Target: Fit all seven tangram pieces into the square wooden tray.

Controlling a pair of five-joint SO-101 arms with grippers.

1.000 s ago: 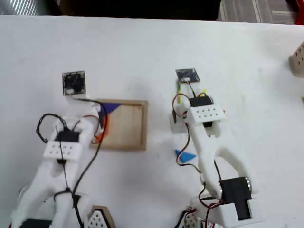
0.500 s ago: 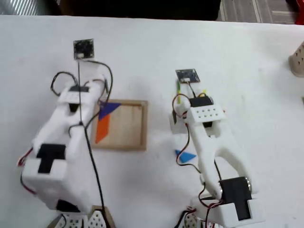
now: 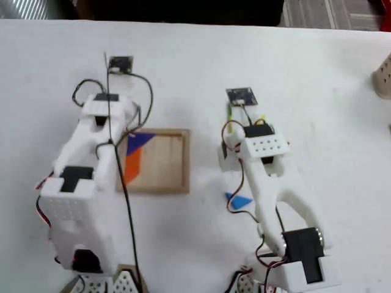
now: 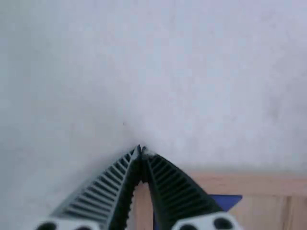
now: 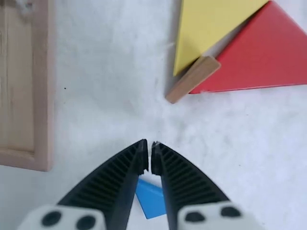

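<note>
The square wooden tray point(image 3: 164, 163) lies at centre left and holds a dark blue triangle point(image 3: 140, 140) and an orange parallelogram point(image 3: 131, 166) along its left side. My left arm is raised over that side. Its gripper point(image 4: 142, 152) is shut on nothing, above the bare table just past the tray rim point(image 4: 240, 182). My right gripper point(image 5: 149, 149) is shut and holds nothing. It hangs low over the table between a light blue triangle point(image 5: 151, 195) and a cluster made of a yellow triangle point(image 5: 211, 24), a red triangle point(image 5: 261, 57) and a tan piece point(image 5: 192, 85).
The tray's rim point(image 5: 42, 96) lies close beside my right gripper. The light blue triangle point(image 3: 239, 200) sits by the right arm's forearm, and a green piece point(image 3: 230, 112) pokes out beyond that arm's wrist. A perforated wooden block point(image 3: 383, 76) stands at the far right edge.
My left arm has lifted from the tray's left side and swung towards the table's far side. The orange parallelogram stays in the tray. The right arm has kept still.
</note>
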